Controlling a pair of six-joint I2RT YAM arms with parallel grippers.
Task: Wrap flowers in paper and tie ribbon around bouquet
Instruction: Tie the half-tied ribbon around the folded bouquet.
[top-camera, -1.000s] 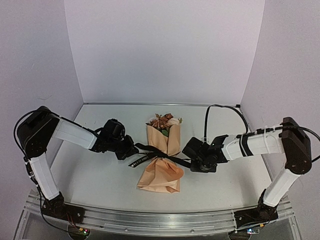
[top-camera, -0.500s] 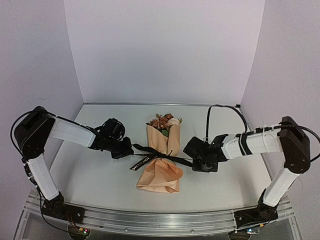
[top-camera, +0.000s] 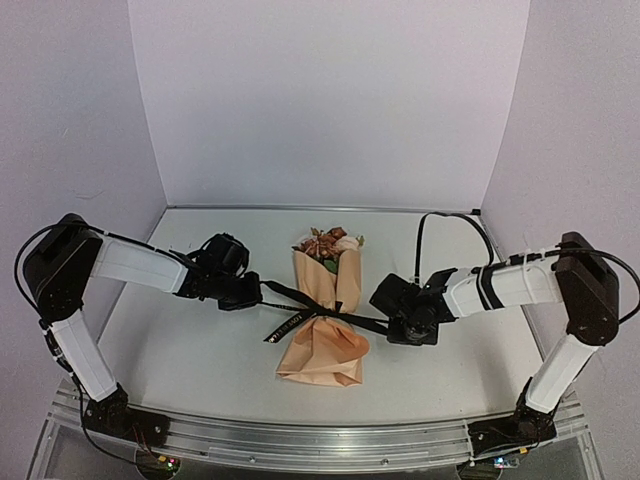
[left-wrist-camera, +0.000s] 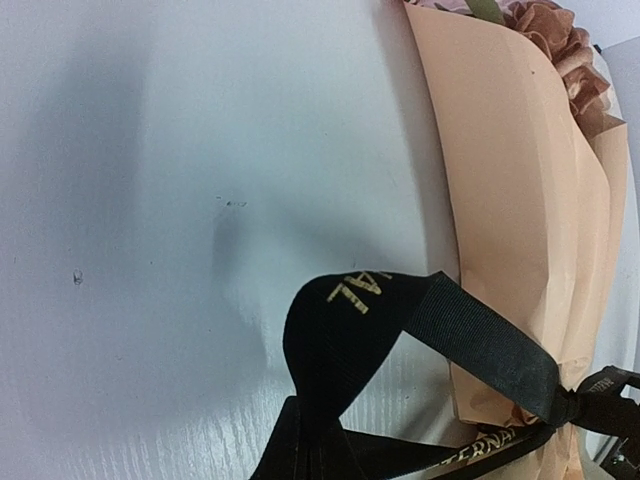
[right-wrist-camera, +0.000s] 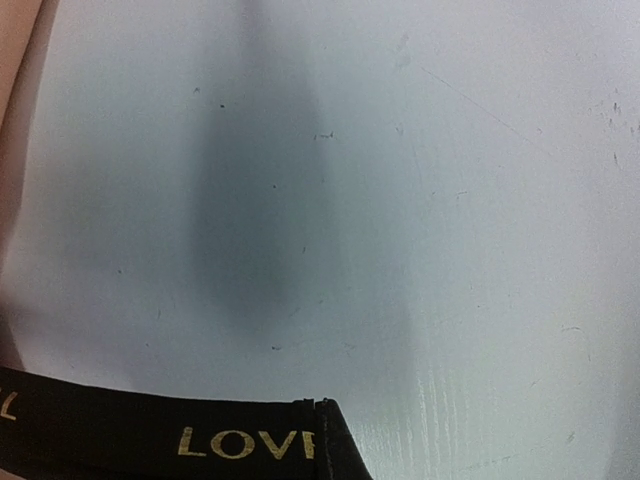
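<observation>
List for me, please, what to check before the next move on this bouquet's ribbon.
1. Left gripper shut on the ribbon's left loop: ok.
2. Right gripper shut on its right loop: ok.
3. Ribbon crosses the paper at its narrow waist: ok.
4. Knot pulled fully tight: cannot tell.
5. Flowers show above the paper's rim: ok.
6. Paper rests on the table: ok.
</observation>
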